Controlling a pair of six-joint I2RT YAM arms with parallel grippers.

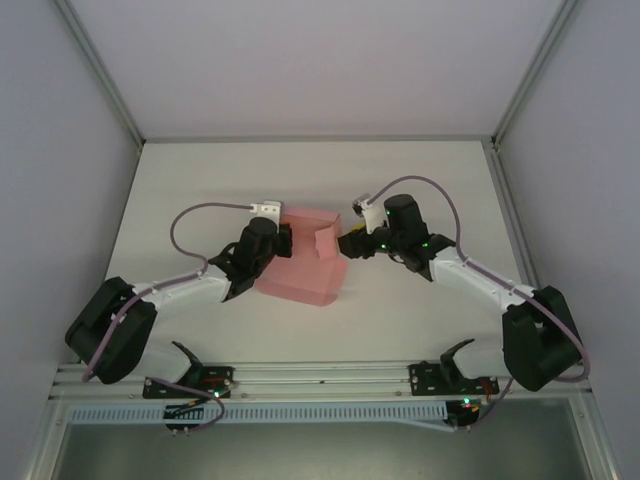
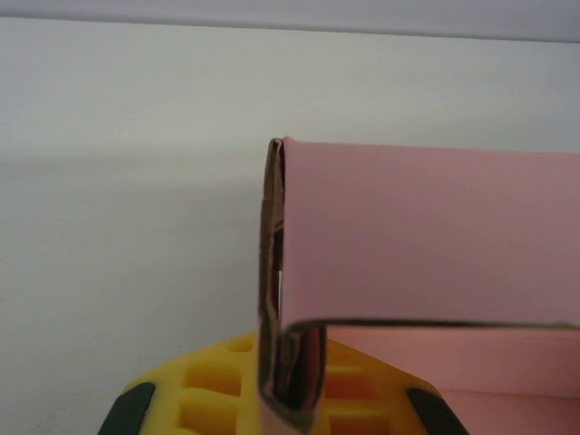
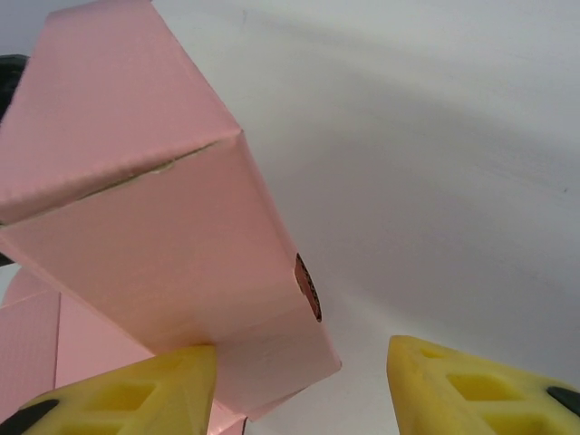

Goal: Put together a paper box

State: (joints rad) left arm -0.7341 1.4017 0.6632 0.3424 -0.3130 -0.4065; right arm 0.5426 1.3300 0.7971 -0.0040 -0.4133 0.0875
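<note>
Left arm [image 1: 190, 285]: runs low from the near-left base, forearm angled in toward centre, wrist at the left side of the pink thin-card paper box [image 1: 300, 272]. Left fingers [image 2: 213, 385], yellow, are clamped on a folded wall edge of the box. The card is sandwiched between them and the wall stands upright above them.

Right arm [image 1: 470, 272]: reaches in from the near-right base, wrist at the box's right side. Right fingers [image 3: 136, 394], yellow, stand apart. A raised pink flap [image 3: 181, 227] leans into the gap. It touches the finger on the left of the wrist view and is clear of the other one, so nothing is clamped.

Box sits mid white surface [image 1: 420, 190], between the two wrists, partly folded with some panels up.
</note>
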